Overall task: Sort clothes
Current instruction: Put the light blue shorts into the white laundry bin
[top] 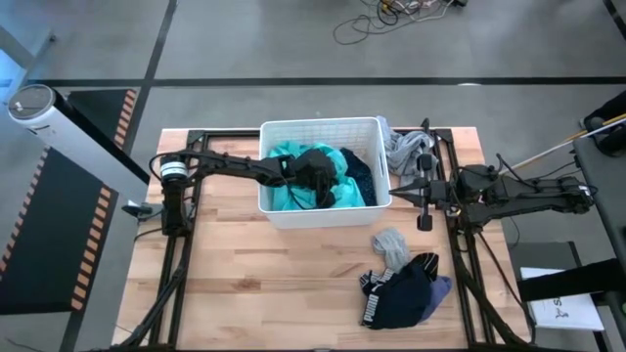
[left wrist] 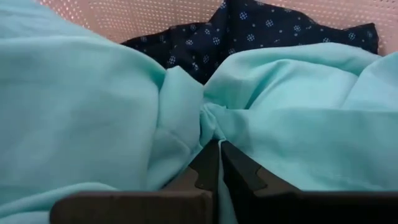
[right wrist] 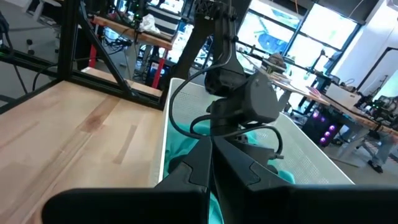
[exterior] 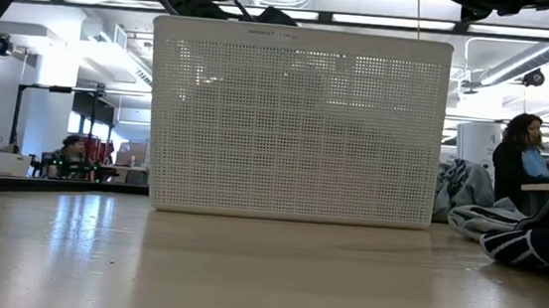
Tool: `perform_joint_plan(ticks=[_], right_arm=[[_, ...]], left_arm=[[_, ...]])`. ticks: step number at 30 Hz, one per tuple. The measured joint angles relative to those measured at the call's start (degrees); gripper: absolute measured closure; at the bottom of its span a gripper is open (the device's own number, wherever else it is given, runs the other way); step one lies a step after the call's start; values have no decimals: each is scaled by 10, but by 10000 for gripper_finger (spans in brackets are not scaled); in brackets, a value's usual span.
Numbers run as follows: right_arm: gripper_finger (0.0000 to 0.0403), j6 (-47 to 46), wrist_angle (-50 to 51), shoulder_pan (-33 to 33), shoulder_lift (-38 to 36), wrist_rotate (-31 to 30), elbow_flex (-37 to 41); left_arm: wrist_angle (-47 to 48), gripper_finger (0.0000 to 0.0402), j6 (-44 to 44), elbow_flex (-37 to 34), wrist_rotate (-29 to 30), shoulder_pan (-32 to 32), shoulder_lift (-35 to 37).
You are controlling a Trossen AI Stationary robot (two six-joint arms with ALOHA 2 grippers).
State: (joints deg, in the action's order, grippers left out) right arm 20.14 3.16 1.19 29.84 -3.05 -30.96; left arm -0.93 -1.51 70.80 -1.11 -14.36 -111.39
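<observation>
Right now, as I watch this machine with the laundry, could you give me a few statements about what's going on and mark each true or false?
1. The left end effector is closed on the teal garment inside the white bin. True.
2. The right end effector is holding a garment. False: it is shut on nothing and waits beside the bin's right wall.
3. A dark navy garment lies on the wooden table outside the bin. True.
4. The bin holds only the teal garment. False: a navy dotted fabric lies in it too.
5. A grey garment hangs over the left arm. False: it lies on the table at the bin's right.
</observation>
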Motion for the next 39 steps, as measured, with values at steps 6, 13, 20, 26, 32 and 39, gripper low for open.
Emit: perform_joint_plan(ticks=[6,13,20,26,32,39], right_arm=[[403,0,0,0,0,0,0],[403,0,0,0,0,0,0],[403,0,0,0,0,0,0],[403,2,0,0,0,0,0],[403,4,0,0,0,0,0],[403,4,0,0,0,0,0]], left_arm=[[1,401,-6,-8,-1,-2,3],[28,402,-10,-12,4,10,29],[36,402,-11,-14,5,20,90],[37,402,-11,-13,5,21,152],[34,402,-10,-13,54,23,185],[37,402,-7,-21,153,16,179]])
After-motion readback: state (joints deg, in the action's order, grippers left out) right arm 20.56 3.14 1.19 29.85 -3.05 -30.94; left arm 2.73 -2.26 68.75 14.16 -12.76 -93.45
